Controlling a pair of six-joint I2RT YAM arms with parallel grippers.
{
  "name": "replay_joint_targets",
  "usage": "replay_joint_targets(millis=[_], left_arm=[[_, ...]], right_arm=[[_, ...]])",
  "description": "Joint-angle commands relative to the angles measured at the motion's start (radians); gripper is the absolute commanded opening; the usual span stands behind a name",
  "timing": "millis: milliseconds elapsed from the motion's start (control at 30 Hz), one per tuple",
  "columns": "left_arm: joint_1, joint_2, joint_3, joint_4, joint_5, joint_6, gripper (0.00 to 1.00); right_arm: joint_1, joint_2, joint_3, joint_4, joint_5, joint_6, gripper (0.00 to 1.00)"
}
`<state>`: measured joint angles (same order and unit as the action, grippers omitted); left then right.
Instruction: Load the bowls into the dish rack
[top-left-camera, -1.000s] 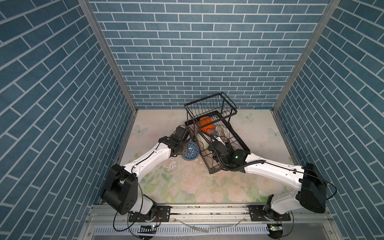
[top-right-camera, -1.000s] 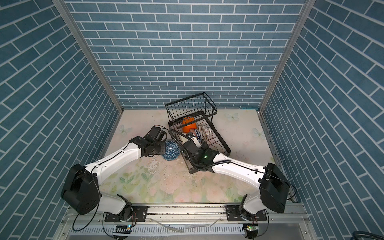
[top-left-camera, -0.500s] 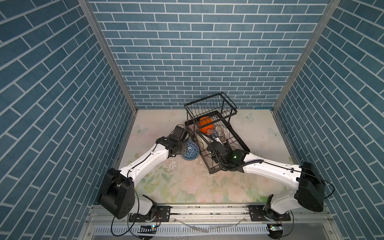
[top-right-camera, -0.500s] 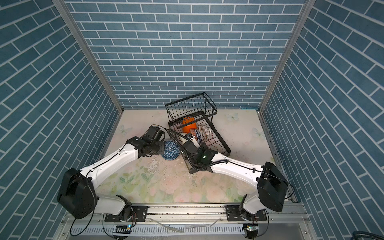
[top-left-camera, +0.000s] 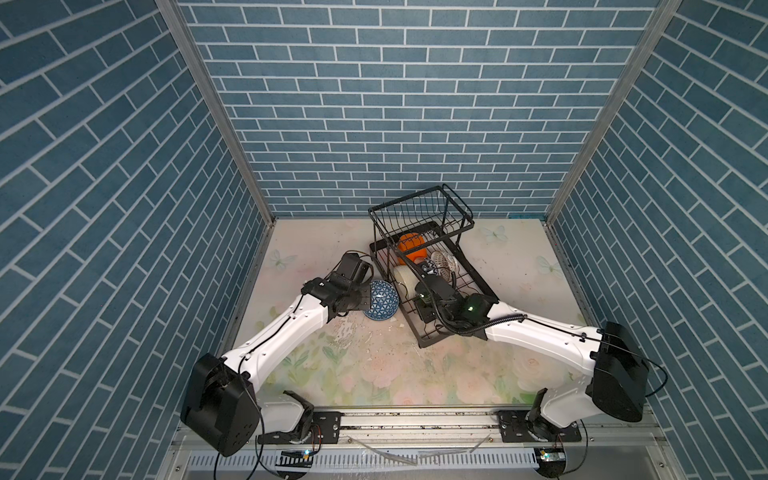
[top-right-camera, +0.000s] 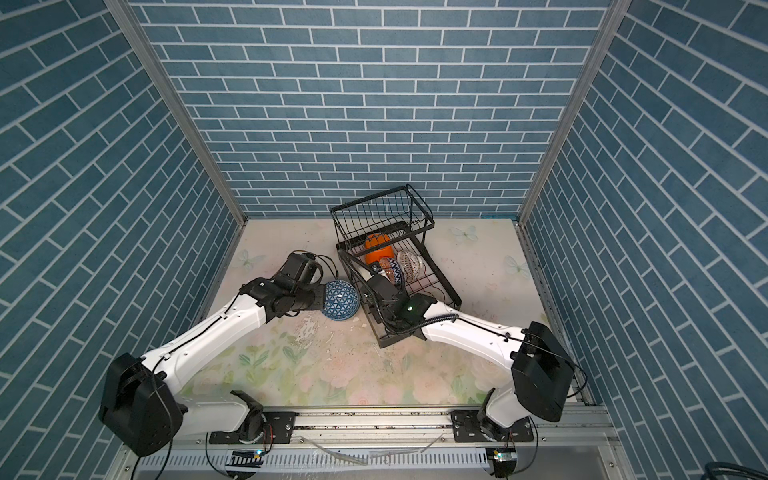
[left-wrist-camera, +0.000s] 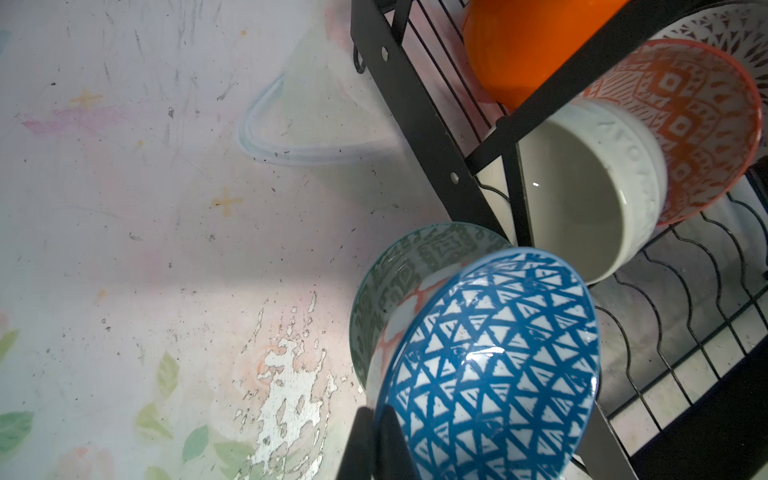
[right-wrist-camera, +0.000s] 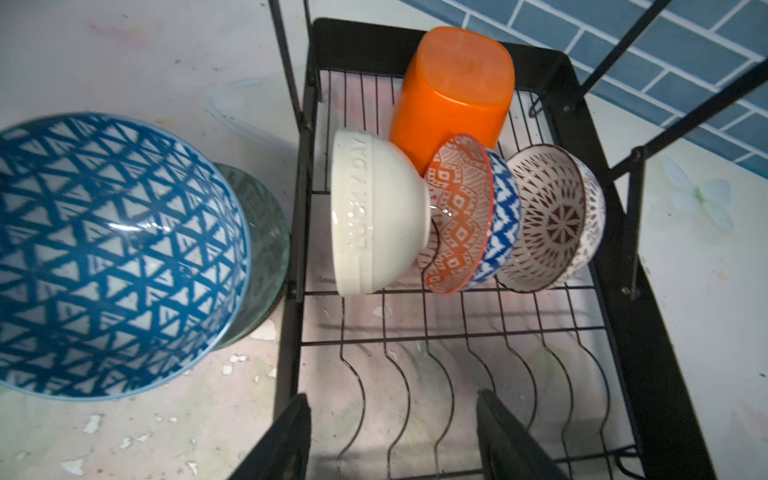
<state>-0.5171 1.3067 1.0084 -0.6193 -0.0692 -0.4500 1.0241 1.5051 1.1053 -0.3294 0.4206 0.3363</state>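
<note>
Three walls of blue brick pattern, white joints, met by bare metal corner posts. Worktop pale, printed with faded flowers and butterflies, scuffed and flaking near the middle. Light even, shadows soft.

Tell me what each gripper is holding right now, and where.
The left gripper pinches the round blue-and-white triangle-patterned ceramic bowl by its rim; the right gripper, fingers apart, holds nothing.

Blue triangle-patterned bowl; plain orange cup
</note>
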Motion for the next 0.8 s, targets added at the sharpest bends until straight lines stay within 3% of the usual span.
replay_joint_targets(millis=[0,400,767], left_arm=[[0.006,-0.041,-0.018,0.050,0.020,0.014,0.00],[0.006,-0.087,-0.050,0.076,0.033,0.018,0.00],[0.006,-0.120,-0.060,0.093,0.058,0.033,0.00]], right_arm=[[-0.005,0.028,0.064,0.052,-0.104,0.038,0.64],[-0.021,0.152,0.168,0.090,-0.244,0.068,0.62],[-0.035,0.223,0.203,0.107,-0.279,0.080,0.52]])
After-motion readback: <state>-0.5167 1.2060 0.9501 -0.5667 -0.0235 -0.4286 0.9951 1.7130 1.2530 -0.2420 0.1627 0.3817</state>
